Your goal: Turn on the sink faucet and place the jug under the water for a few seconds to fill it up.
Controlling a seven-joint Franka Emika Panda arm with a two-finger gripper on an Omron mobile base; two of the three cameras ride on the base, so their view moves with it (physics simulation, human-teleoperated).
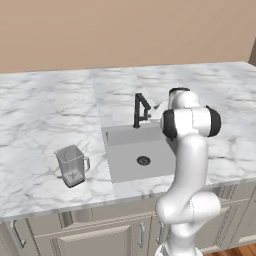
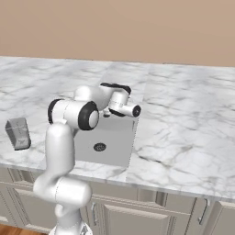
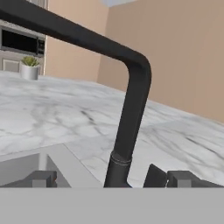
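Jug (image 1: 72, 165) stands upright on the counter (image 1: 35, 120) near its front edge, well left of the sink (image 1: 131, 160), untouched. Behind the basin, the gripper (image 3: 105, 180) sits low at the faucet (image 1: 140, 110), fingertips (image 3: 41, 178) spread either side of the black post, not visibly touching it.

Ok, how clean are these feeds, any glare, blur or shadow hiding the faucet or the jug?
Left base view: flat even light, no glare, faucet crisp, jug clear. Right base view: jug small and soft at the left edge, the arm covers the faucet. Hand view: faucet close and sharp, the far counter slightly soft.
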